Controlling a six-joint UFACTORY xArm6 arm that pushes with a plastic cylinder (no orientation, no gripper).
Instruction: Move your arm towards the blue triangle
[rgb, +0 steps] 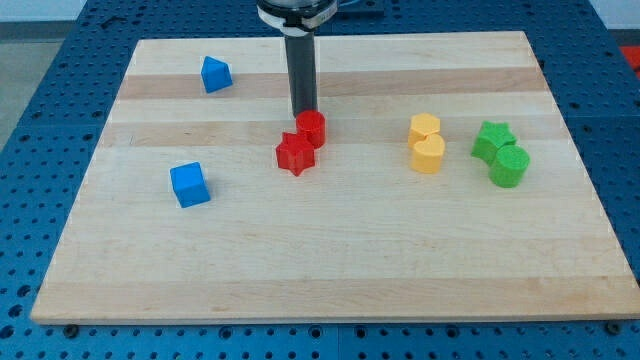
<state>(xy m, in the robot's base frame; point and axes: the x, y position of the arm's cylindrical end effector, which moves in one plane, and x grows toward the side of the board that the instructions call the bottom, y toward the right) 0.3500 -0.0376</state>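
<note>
Blue triangle top-left of my tip

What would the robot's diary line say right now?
tip: touching red pair's top edge | blue triangle: upper left, untouched | blue cube: left | next: move up-left
</note>
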